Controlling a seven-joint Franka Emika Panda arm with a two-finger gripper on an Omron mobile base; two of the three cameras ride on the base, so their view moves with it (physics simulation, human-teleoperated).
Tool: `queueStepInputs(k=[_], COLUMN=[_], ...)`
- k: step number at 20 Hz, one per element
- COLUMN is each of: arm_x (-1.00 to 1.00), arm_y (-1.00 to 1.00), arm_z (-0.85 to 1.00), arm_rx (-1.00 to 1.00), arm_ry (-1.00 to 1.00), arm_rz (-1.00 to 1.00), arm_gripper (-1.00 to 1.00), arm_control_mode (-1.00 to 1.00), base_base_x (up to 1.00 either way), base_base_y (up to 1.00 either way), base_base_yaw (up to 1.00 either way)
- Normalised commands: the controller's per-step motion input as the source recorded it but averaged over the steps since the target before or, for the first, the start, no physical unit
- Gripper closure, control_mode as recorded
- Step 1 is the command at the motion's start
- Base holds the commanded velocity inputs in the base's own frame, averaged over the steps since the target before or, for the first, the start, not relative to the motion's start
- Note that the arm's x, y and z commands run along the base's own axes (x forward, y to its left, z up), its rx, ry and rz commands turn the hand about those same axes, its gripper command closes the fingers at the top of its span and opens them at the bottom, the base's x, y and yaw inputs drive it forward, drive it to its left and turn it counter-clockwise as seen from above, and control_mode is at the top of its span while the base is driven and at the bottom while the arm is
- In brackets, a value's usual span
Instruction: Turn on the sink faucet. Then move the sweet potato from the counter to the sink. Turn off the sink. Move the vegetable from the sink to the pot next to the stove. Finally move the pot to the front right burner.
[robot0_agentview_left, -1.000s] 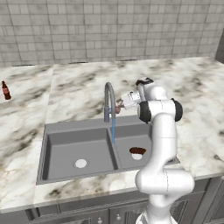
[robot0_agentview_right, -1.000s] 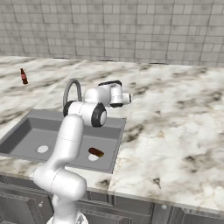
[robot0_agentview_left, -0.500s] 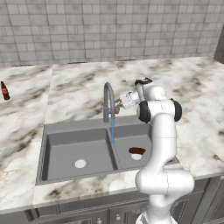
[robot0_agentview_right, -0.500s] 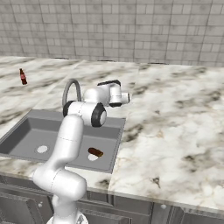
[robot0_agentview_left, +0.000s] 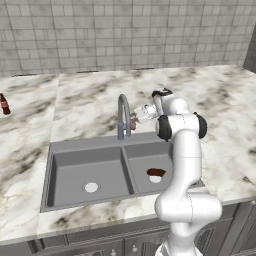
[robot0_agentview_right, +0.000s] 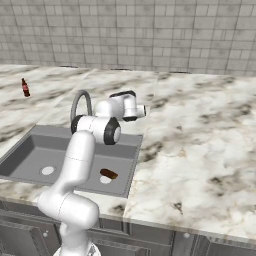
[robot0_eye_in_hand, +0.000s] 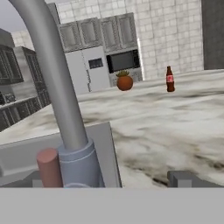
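Kitchen counter (robot0_agentview_left: 85, 107) with a double sink (robot0_agentview_left: 87, 170). The gripper (robot0_agentview_left: 136, 116) is level with the faucet (robot0_agentview_left: 123, 117), its fingers spread wide and holding nothing, just beside the small reddish lever (robot0_eye_in_hand: 49, 168) at the faucet base. No water stream can be made out at the spout. The sweet potato (robot0_agentview_left: 156, 172) lies in the narrower right bowl, at its drain. A dark red bottle (robot0_agentview_left: 4, 104) stands well apart on the counter's left.

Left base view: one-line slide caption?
Open end effector at the sink faucet lever; sweet potato lies in the sink's narrower bowl.
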Motion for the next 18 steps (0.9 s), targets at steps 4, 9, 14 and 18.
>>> queueStepInputs(k=[4,9,14,18], arm_x=[0.00,0.00,0.00,-0.16], arm_y=[-0.03,-0.34,-0.47,-0.45], arm_z=[-0.09,-0.24,-0.22,-0.03], arm_rx=[0.00,0.02,0.04,0.02], arm_ry=[-0.02,-0.03,-0.05,-0.07], arm_rz=[0.00,0.00,0.00,0.00], arm_gripper=[-1.00,-1.00,-1.00,-1.00], arm_control_mode=[-1.00,-1.00,-1.00,-1.00], base_base_x=[0.00,0.00,0.00,0.00], base_base_y=[0.00,0.00,0.00,0.00], base_base_yaw=[0.00,0.00,0.00,0.00])
